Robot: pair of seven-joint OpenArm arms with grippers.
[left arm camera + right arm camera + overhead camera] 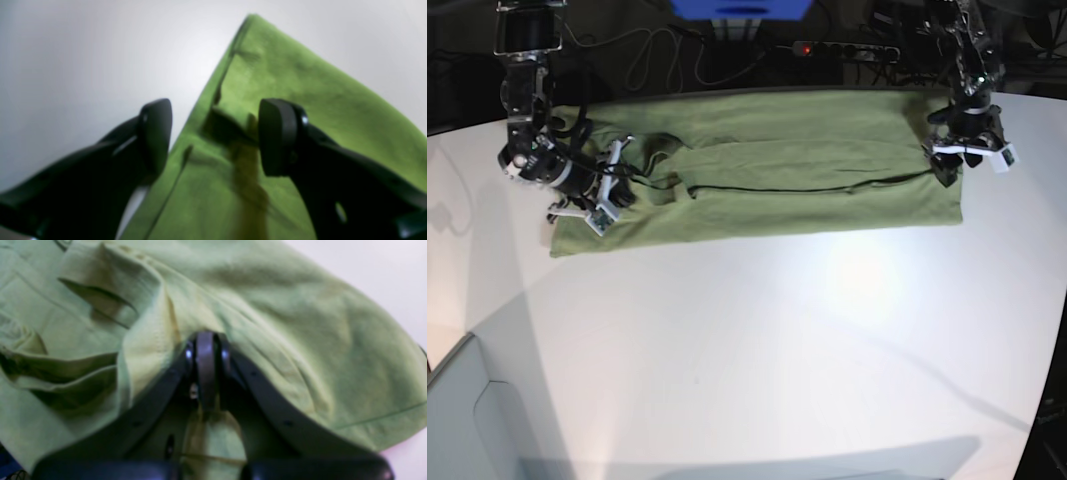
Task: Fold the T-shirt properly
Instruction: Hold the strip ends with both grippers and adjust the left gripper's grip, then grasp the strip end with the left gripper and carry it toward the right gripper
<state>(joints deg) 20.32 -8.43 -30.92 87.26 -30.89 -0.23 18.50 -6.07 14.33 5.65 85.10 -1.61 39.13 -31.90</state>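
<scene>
1 T-shirt (767,190), 2 grippers, 1 table (757,340). Nothing else cloth in sight.

T-shirt: olive/sage green, plain, no print. Lies flat-ish as a long band across the far part of the table, running side to side in base view. One dark seam/fold line runs lengthwise thru the middle. End on base-view right is smooth w/ a clean straight edge; end on base-view left is bunched, several overlapping folds & pockets of shadow. Fabric soft, matte, fine weave, lightly creased; stitched hem visible along one edge in my right wrist view.

My right gripper (205,340) (base-view left) sits on the bunched end (612,185). Jaws pressed together w/ a pinch of shirt fabric (160,340) caught between them; cloth drapes up around both black fingers & shows below thru the gap betw. the finger arms.

My left gripper (215,136) (base-view right) is over the smooth end near its corner (960,150). Jaws spread wide, nothing betw. them but air; the shirt edge (206,100) runs below the gap, w/ a small dark fold right under it. One pad (156,133) hangs over bare table, the other pad (278,136) over green cloth. Can't tell if the tips touch the fabric; view is blurred.

Grippers: black, curved finger arms, flat rounded pads, glossy at the edges.

Table: white, smooth, slight sheen, curved front edge.
</scene>
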